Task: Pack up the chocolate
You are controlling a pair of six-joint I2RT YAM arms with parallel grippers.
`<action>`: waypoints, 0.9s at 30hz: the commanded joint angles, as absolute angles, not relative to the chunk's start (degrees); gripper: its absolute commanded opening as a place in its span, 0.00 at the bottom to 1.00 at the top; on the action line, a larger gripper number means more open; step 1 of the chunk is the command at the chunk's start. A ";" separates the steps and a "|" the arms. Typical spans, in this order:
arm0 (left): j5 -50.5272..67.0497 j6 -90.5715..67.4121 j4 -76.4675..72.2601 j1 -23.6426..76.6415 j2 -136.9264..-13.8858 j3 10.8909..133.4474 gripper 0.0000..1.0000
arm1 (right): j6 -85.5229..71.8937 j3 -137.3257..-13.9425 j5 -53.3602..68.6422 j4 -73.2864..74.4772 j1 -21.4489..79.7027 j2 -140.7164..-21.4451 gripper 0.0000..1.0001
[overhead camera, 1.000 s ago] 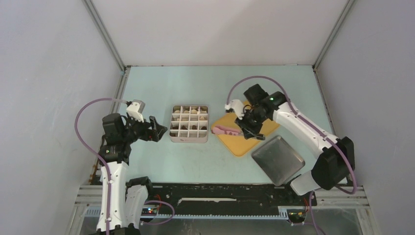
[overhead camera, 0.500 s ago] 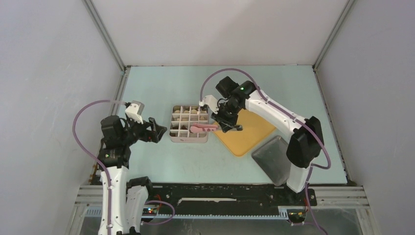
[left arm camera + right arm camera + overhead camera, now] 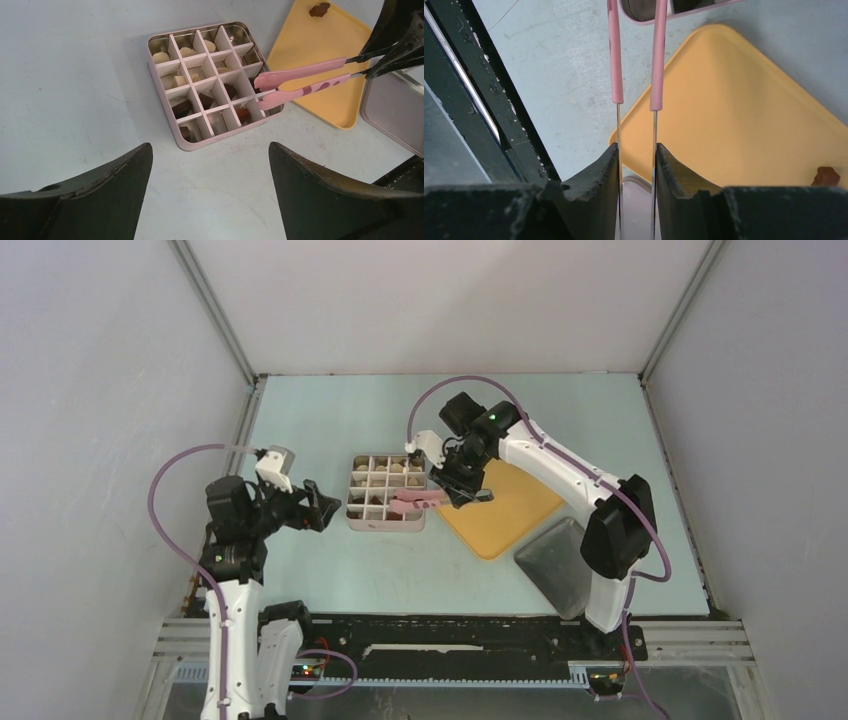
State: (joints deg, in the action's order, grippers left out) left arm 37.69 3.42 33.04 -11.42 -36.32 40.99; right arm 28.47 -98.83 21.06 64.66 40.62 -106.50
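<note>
My right gripper (image 3: 636,150) is clamped on the thin metal handles of the pink tongs (image 3: 305,70), one finger pressing each handle. The two pink tips stand slightly apart over the near-right cells of the divided box (image 3: 385,524). Most of the chocolate (image 3: 182,108) sits in that box. I see cream-white pieces in the far-left cells and dark ones in the nearer cells, one of them just beside the lower tong tip. One lone dark piece (image 3: 319,9) lies on the far corner of the yellow tray (image 3: 320,45), which is just right of the box. A metal tray (image 3: 560,565) lies at the yellow tray's near-right side. My left gripper (image 3: 322,502) hangs left of the box with its jaws spread wide and nothing between them.
</note>
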 commanded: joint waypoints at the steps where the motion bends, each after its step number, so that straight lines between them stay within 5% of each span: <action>1: 34.25 3.01 30.63 -9.92 -40.53 41.67 0.89 | 27.66 -99.07 21.76 64.94 38.61 -100.04 0.31; 10: 13.77 -1.70 26.14 -2.02 -67.98 55.49 0.59 | 27.03 -84.58 18.33 63.33 28.32 -83.36 0.31; 27: 13.55 -5.42 24.80 3.99 -102.42 75.84 0.45 | 25.44 -69.07 23.58 63.12 13.92 -64.62 0.31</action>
